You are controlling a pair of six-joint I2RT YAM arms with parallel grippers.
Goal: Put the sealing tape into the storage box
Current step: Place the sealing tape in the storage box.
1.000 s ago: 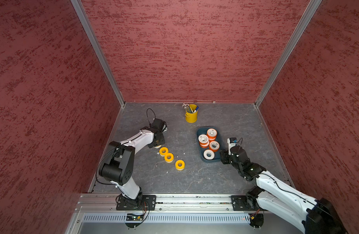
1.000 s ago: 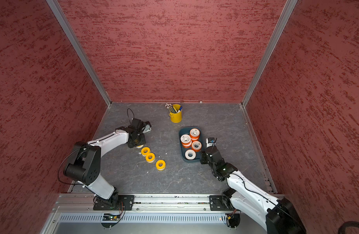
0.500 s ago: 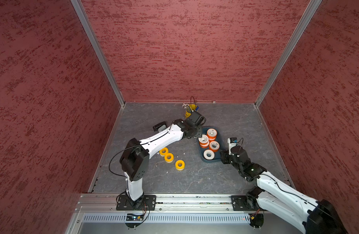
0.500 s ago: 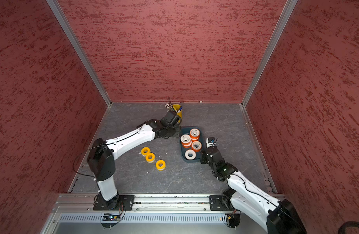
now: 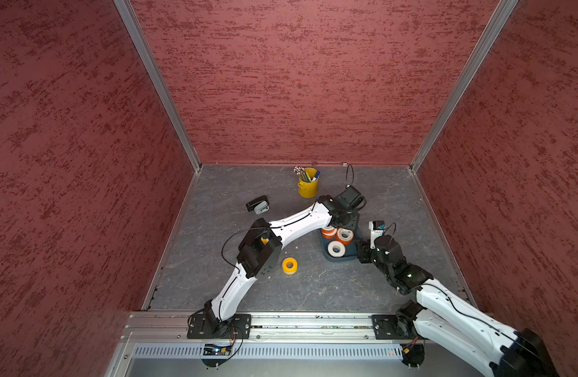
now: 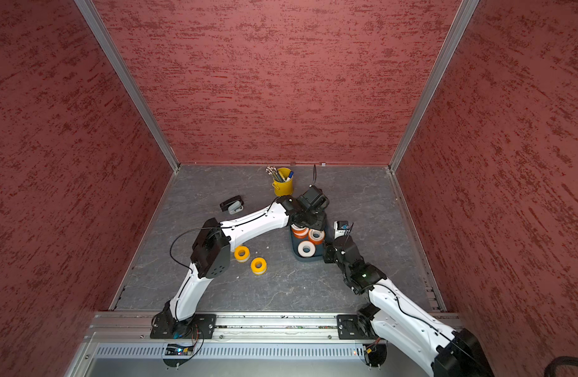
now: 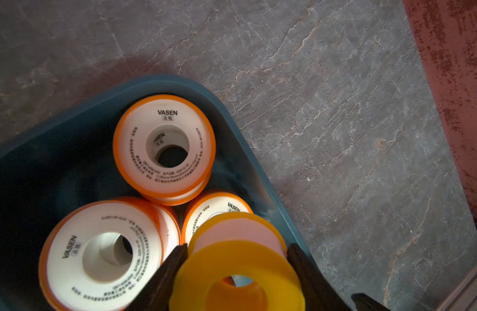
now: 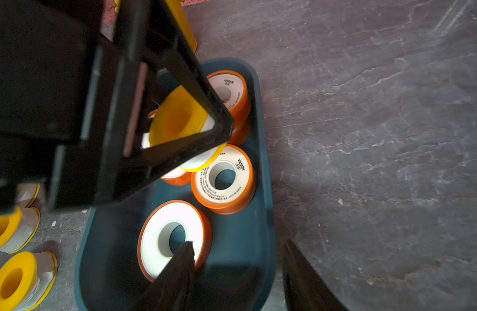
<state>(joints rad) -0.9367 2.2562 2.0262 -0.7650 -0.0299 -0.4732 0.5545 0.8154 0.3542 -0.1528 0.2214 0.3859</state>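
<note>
Your left gripper (image 7: pixel 236 249) has its jaws clenched on a yellow roll (image 7: pixel 232 265) of sealing tape. Your right gripper (image 8: pixel 238 243) stands with its jaws apart, gripping nothing.

In both top views the storage box (image 5: pixel 341 258) lies on the surface (image 5: pixel 235 196) right of the middle, with its long side running toward the back edge. The left arm (image 5: pixel 300 222) reaches across to the box's far end and hides the roll it carries. Three orange rolls (image 5: pixel 336 248) show in the near part of the box. In a top view two loose yellow rolls (image 6: pixel 258 265) lie between the middle and the front edge, well apart from the box.

In the left wrist view the yellow roll hangs above the orange rolls in the box, not yet let go.

In the right wrist view one finger sits inside the box's near end, above an orange roll, and the other is outside the wall. Past the box's left side you can see two loose yellow rolls and the edge of a third, all resting on the surface.

As I judge it, the orange rolls are all in the box. There are at least four, and some are stacked, so the count is unsure. You have this yellow roll to drop in and three more to fetch.
</note>
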